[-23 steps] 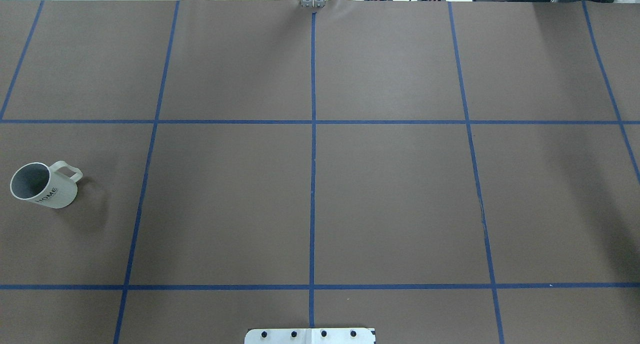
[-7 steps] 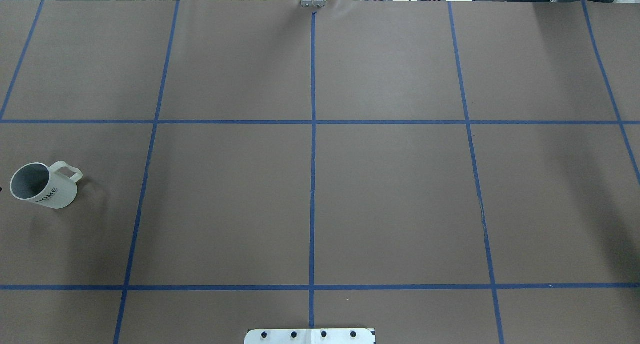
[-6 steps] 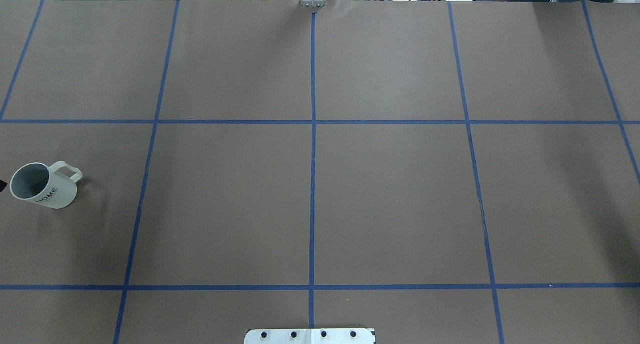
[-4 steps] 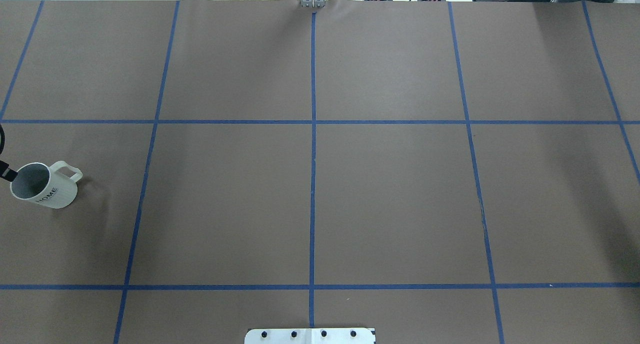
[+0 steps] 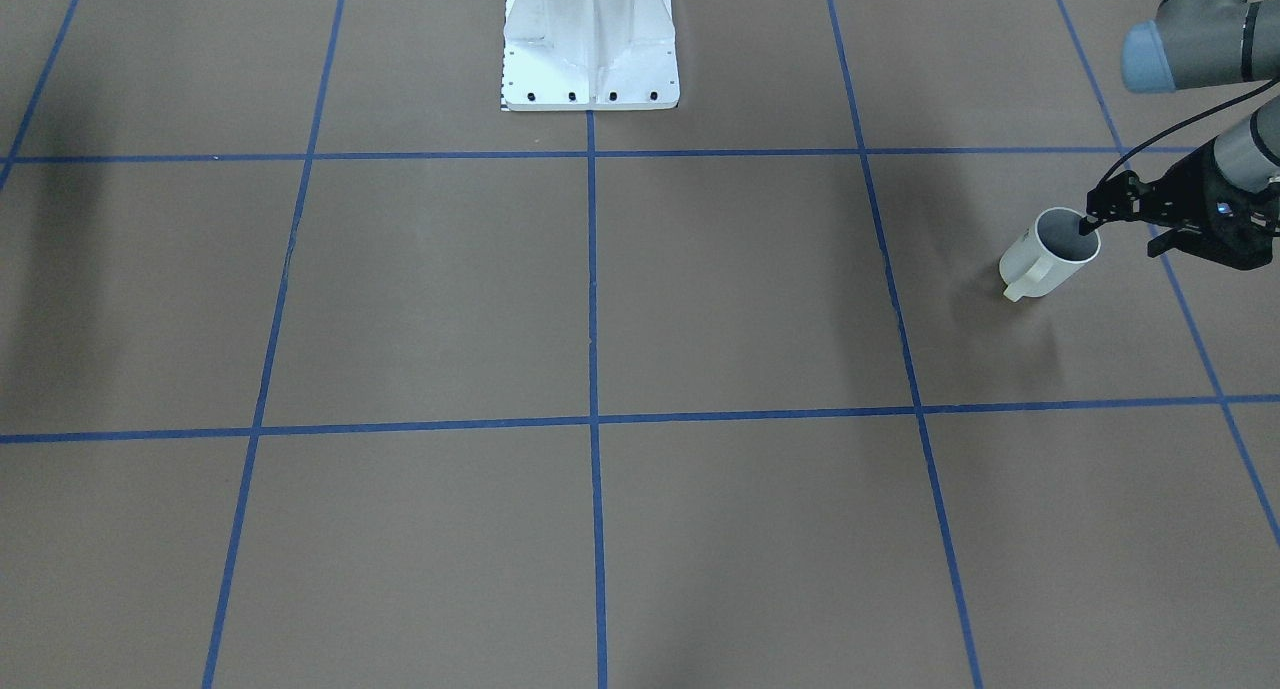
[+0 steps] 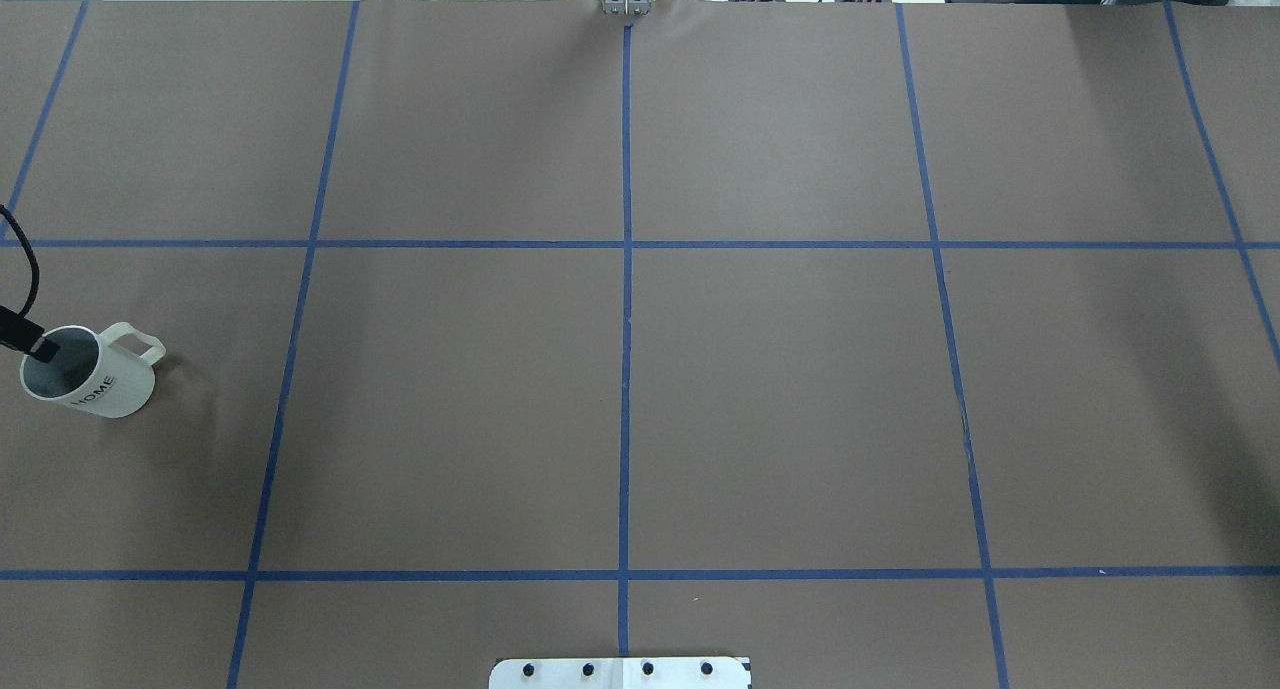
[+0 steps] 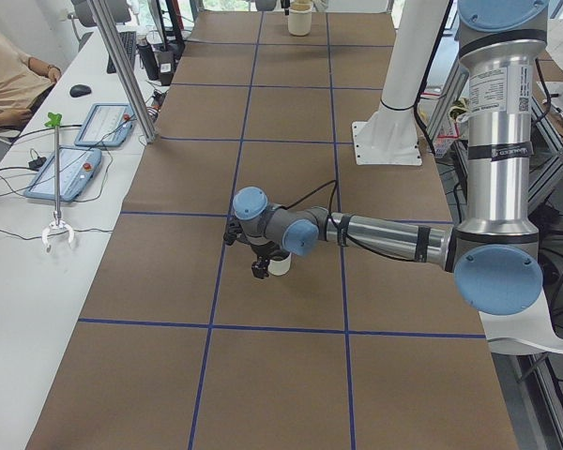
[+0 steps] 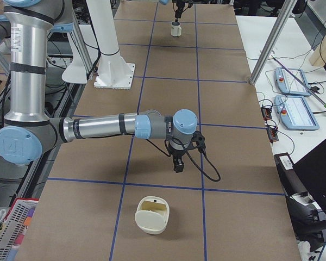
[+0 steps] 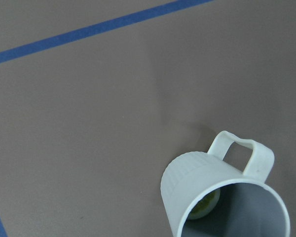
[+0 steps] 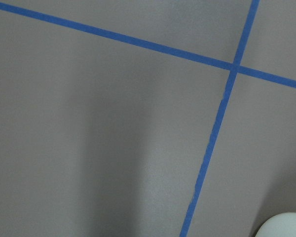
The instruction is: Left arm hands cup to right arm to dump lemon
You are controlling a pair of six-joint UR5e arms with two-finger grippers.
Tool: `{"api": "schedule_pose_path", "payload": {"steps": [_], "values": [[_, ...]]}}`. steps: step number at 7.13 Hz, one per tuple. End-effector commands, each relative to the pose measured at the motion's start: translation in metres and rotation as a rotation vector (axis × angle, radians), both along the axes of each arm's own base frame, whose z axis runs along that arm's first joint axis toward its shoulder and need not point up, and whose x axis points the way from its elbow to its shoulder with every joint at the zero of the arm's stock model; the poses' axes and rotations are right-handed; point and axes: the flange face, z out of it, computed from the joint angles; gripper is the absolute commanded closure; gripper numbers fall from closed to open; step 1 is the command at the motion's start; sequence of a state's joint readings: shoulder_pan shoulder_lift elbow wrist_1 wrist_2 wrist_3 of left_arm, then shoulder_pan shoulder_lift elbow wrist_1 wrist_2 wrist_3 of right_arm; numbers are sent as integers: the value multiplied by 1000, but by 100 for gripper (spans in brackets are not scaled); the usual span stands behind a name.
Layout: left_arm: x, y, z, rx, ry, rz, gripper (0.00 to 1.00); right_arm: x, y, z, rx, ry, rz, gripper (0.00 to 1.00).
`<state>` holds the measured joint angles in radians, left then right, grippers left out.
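The white cup [image 5: 1045,261] stands upright at the table's left end, handle turned away from the robot's base; it also shows in the overhead view [image 6: 88,371]. The lemon [image 9: 205,207] lies inside it. My left gripper [image 5: 1122,233] is open at the cup's rim, one fingertip [image 6: 41,347] over the mouth and the other outside the wall. My right gripper [image 8: 177,163] hangs low over the table at the opposite end, shown only in the exterior right view; it is open.
A cream rounded container [image 8: 152,215] lies on the table near the right gripper. The robot's white base plate [image 5: 590,44] sits at mid table on the robot's side. Blue tape lines grid the brown table [image 6: 780,399].
The left gripper's finger and cable have come in from the overhead view's left edge and reached the cup's rim. The cup has not moved.
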<state>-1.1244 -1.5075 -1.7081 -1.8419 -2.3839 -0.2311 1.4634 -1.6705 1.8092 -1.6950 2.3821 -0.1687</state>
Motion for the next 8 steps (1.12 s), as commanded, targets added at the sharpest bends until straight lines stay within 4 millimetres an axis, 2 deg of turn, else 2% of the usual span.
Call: {"api": "schedule_pose_path", "payload": {"steps": [1, 2, 3, 4, 5, 6, 8], "values": [[8, -2, 4, -7, -3, 13, 7, 0, 0, 0, -1, 0, 0, 0], [12, -1, 6, -8, -6, 22, 14, 0, 0, 0, -1, 0, 0, 0], [14, 0, 5, -8, -6, 25, 26, 0, 0, 1, -2, 0, 0, 0], [17, 0, 4, -5, -5, 32, 41, -1, 0, 1, -2, 0, -2, 0], [18, 1, 5, -7, -7, 32, 64, -1, -1, 0, -1, 0, -2, 0], [18, 1, 5, -11, -8, 30, 100, 0, -1, 0, 0, 0, 1, 0], [20, -3, -6, -79, -6, -39, 100, -1, -2, -6, 11, -1, 1, 0]]}}
